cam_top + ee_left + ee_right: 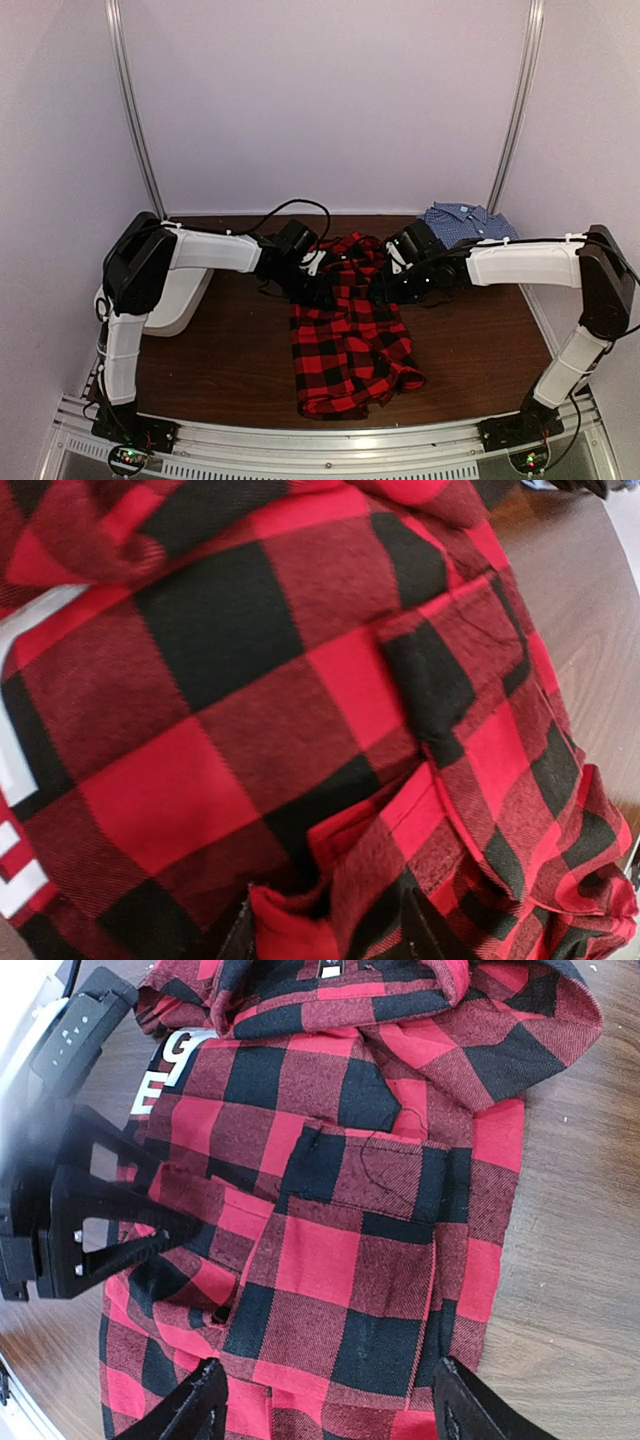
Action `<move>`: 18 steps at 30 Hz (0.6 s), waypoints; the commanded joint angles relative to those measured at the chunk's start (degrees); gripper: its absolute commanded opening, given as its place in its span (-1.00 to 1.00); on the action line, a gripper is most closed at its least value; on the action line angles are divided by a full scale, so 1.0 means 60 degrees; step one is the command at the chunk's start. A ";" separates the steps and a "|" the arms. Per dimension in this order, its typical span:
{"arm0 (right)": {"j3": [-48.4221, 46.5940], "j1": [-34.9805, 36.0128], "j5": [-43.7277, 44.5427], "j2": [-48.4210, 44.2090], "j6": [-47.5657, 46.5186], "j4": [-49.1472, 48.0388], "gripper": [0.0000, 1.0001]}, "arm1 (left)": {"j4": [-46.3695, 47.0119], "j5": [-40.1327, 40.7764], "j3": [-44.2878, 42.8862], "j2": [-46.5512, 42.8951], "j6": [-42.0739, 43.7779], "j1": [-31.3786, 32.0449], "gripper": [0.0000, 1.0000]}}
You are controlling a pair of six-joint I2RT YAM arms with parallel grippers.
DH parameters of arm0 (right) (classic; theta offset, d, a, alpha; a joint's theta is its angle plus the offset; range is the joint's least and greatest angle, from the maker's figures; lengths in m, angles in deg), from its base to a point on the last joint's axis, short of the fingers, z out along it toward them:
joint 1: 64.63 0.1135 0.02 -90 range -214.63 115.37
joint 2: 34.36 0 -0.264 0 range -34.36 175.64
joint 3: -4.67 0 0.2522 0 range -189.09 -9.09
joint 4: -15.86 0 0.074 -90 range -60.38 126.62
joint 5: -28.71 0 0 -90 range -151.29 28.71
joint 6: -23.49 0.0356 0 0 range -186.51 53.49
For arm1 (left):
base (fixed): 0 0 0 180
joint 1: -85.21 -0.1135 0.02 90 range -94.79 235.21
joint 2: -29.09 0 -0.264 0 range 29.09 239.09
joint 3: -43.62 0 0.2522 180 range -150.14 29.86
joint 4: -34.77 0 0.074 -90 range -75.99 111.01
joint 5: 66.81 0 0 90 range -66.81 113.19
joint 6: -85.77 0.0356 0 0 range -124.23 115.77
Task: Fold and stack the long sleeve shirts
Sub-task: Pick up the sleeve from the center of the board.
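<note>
Red-and-black plaid shirt (350, 340) lies rumpled on the counter (230, 350) beneath the wide-spread right gripper (325, 1405), a fold seemingly pinched in the left gripper (330, 935), the folded blue check shirt (465, 222) beyond the right one.

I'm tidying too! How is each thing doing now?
Red plaid shirt, rumpled mid-table.
Blue check shirt, folded, far right.
Left arm, jaws around a plaid fold, grip unclear.
Right arm, jaws open over the plaid.
White tub, partly behind left arm.
</note>
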 commanded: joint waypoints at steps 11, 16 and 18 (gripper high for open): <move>-0.0323 -0.0053 -0.0092 0.0965 -0.0052 -0.0678 0.42 | 0.0029 0.0320 -0.0123 -0.0559 -0.0103 0.0161 -0.90; -0.1370 -0.0013 -0.0120 0.2073 -0.0181 -0.0643 0.42 | 0.0052 0.0179 0.0012 -0.0615 -0.0118 0.0161 -0.95; -0.1841 0.0046 0.0073 0.2493 -0.0240 -0.0495 0.42 | 0.0119 0.0125 0.0093 -0.0628 -0.0161 0.0157 -0.96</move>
